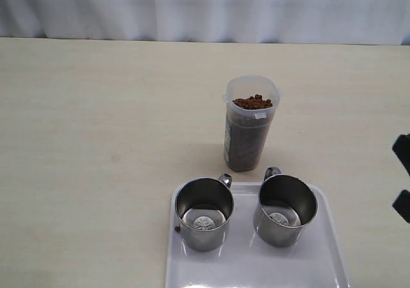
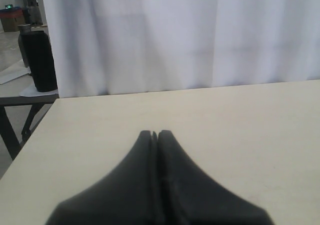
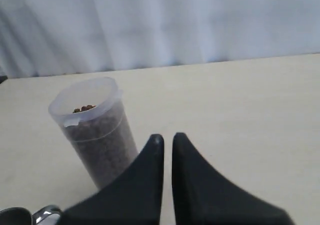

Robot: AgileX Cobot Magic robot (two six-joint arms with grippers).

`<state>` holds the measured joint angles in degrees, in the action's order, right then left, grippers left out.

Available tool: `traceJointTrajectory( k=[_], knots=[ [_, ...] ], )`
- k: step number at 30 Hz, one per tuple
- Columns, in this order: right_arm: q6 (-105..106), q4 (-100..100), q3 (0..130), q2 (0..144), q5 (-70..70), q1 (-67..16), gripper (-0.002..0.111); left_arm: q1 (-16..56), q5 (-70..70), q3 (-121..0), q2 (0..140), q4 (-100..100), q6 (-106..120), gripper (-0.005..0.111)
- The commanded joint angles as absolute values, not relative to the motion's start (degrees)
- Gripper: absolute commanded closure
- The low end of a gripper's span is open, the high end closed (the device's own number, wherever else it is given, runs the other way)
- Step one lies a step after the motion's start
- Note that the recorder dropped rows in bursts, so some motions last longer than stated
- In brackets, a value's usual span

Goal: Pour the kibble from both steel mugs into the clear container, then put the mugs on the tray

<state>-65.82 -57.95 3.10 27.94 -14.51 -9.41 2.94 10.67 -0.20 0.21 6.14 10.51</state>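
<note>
Ahead of the right gripper [image 3: 167,137], closed on nothing, stands the clear container [image 3: 95,130], full of kibble [image 1: 253,101]. In front of it the left steel mug [image 1: 286,209] and the right steel mug [image 1: 204,214] sit empty on the tray [image 1: 320,262]. The left gripper [image 2: 154,133] is closed too, and empty. The job looks finished to me; next calls only for parking the arms.

A table [image 1: 96,141] fills the exterior view, with a curtain [image 1: 192,9] behind its far edge. A tray [image 1: 323,262] lies at the near edge, right of centre. Two mugs stand upright on the tray, side by side and apart: left mug [image 1: 204,212], right mug [image 1: 286,210], both handles turned to the back. Just behind the tray, between the mugs, a container [image 1: 248,134] stands upright on the table. Kibble [image 1: 253,101] fills it nearly to the rim. A lone pellet [image 1: 177,228] lies at the tray's left rim, beside the left mug.
</note>
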Motion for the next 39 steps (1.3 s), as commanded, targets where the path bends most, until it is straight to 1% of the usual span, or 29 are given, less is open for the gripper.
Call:
traceJointTrajectory(
  k=[1, 5, 11, 32, 35, 36, 37, 39],
  knots=[
    [-69.38, -57.46, 0.0, 12.92, -7.34, -9.46, 0.104, 3.37, 10.02, 0.0, 0.0, 6.51, 10.39, 0.107],
    [-71.55, -57.98, 0.0, 5.74, -5.08, -9.46, 0.104, 3.37, 10.02, 0.0, 0.0, 6.51, 10.39, 0.107],
    [-71.55, -57.63, 0.0, 1.16, -5.08, -9.46, 0.104, 3.37, 10.02, 0.0, 0.0, 6.51, 10.39, 0.107],
    [-71.55, -57.63, 0.0, 0.46, -5.08, -9.46, 0.104, 3.37, 10.02, 0.0, 0.0, 6.51, 10.39, 0.107],
    [-71.42, -51.88, 0.0, 0.0, -3.8, -10.22, 0.104, 3.37, 10.02, 0.0, 0.0, 6.51, 10.39, 0.107],
    [-68.45, -46.34, 0.0, 0.0, -2.29, -10.79, 0.104, 3.37, 10.02, 0.0, 0.0, 6.51, 10.39, 0.107],
    [-60.31, -40.0, 0.0, 0.0, -0.35, -10.85, 0.104, 3.37, 10.02, 0.0, 0.0, 6.51, 10.39, 0.107],
    [-36.49, -22.07, 0.0, 0.0, 3.85, -10.85, 0.104, 3.37, 10.02, 0.0, 0.0, 6.51, 10.39, 0.107]
  ],
)
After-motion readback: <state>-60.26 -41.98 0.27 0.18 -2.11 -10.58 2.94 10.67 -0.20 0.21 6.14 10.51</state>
